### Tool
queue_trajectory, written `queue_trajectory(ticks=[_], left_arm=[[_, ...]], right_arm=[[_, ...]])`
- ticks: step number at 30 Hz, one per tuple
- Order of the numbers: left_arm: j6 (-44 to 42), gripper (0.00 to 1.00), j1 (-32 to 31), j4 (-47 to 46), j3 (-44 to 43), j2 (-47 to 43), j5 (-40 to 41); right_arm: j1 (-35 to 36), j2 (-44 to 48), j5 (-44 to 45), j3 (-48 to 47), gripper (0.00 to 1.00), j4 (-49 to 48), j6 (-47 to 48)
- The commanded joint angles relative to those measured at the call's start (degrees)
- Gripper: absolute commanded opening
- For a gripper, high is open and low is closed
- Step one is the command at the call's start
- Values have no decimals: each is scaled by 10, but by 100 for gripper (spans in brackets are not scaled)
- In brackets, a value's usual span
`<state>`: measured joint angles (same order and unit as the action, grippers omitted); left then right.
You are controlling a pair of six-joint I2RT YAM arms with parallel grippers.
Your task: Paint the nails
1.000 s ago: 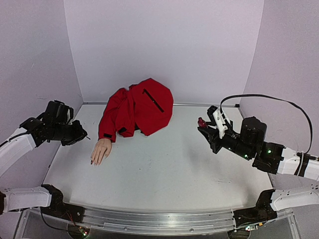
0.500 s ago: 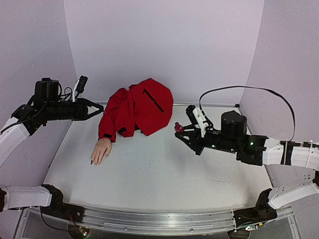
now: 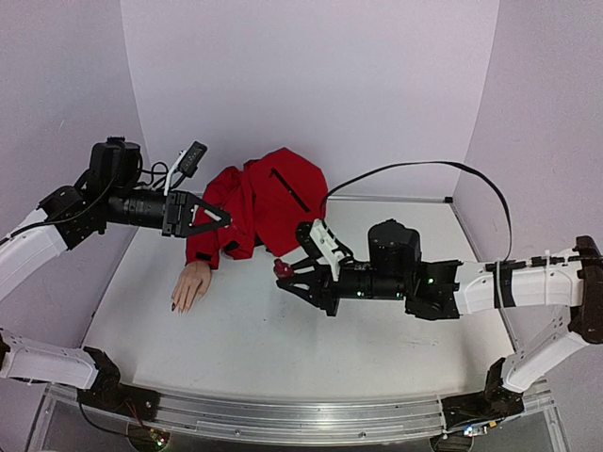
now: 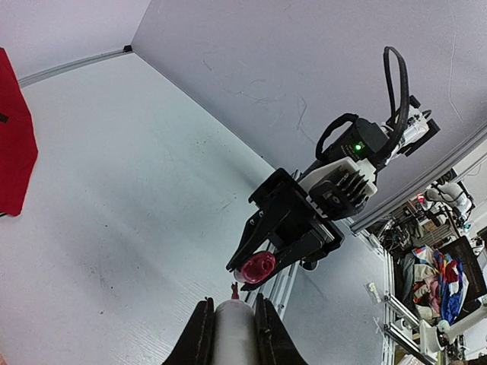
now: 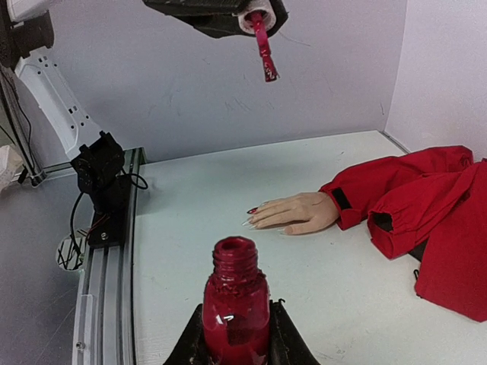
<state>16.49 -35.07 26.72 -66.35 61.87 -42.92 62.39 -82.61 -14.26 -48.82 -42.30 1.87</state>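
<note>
Your arms both swung inward over the last second: your right tool [image 3: 285,274] carried the polish bottle [image 5: 236,300] from the right side to the middle of the counter [image 3: 330,353], and your left tool [image 3: 222,215] rose and reached out over the sleeve of the red jacket [image 3: 268,202]. You had the left tool pinched on a white cap [image 4: 232,331], with its red-tipped brush [image 5: 263,53] sticking out past the fingers, up in the air and touching nothing. You had the right tool clamped on the bottle's body, the bottle upright, its neck uncapped, and well apart from the brush. The nails [image 5: 250,214] sat at the tips of the beige mannequin hand [image 3: 191,282], which lay palm down on the counter, left of the bottle and below the left tool. At least one nail looked dark red and the one beside it paler. The hand's long axis ran from the jacket cuff toward the near left edge, fingertips leading.
</note>
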Motion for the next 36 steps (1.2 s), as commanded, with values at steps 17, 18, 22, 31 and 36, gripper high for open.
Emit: queue_trajectory(ticks=[17,18,22,31,36], left_arm=[[-8,0,-68,-8,-58,50,43],[-10,0,-71,-6,-59,50,47],[-14,0,-78,0,-62,52,56],[-25,0,-88,13,-68,59,70],[-30,0,-93,18,-69,62,76]], right_arm=[[12,-43,32,-57,0,-83,6],[12,-43,38,-56,0,-84,6],[12,-42,59,-55,0,-83,7],[12,-38,63,-54,0,-85,12],[12,-38,63,-56,0,-86,14]])
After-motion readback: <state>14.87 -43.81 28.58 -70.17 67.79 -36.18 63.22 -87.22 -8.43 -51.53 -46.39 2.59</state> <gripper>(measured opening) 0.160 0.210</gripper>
